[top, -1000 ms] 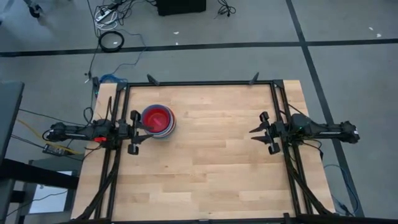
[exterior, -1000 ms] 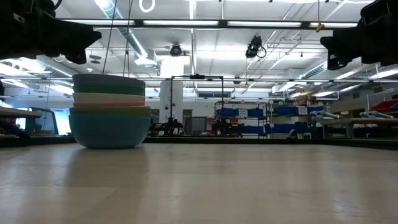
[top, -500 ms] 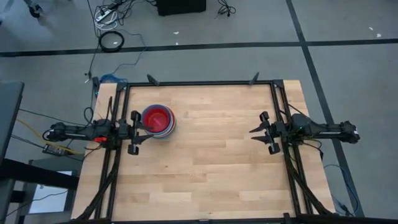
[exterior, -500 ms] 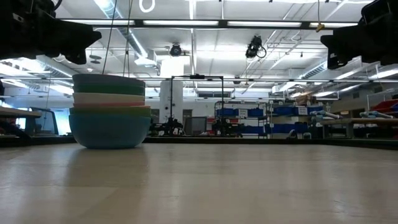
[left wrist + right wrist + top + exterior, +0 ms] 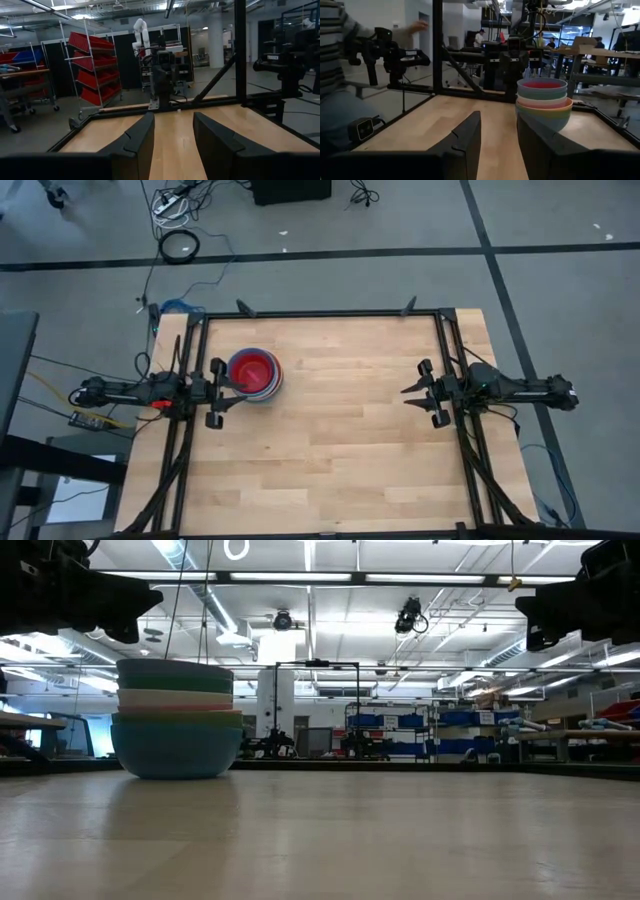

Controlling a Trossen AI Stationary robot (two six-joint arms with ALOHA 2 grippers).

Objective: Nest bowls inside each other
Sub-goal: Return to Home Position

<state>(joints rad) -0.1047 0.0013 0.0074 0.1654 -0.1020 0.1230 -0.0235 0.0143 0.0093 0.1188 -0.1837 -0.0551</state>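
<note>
The stack of bowls (image 5: 255, 373) is found toward 10 o'clock on the table (image 5: 340, 470). It is just beside the left gripper (image 5: 222, 392), at about 2 o'clock from it in the high view, and is not touched by it. The left gripper is held spread apart near the table's 9 o'clock edge, with nothing between its fingers (image 5: 140, 142). The right gripper (image 5: 420, 392) is likewise spread and empty at the 3 o'clock side, well apart from the stack. From above, only the red inside of the topmost bowl and a few thin rims are seen. The side layers are given by the low view, where a teal bowl is seen at the bottom, then a grey-green rim, a pink band, a white band, a green band and a dark grey-blue rim on top. In the right wrist view the stack is seen across the table, with an orange rim among its layers, and a person's striped sleeve (image 5: 335, 60) is shown beyond the table. In the left wrist view only the table boards, the far arm and shelves of red bins (image 5: 97, 65) are shown.
</note>
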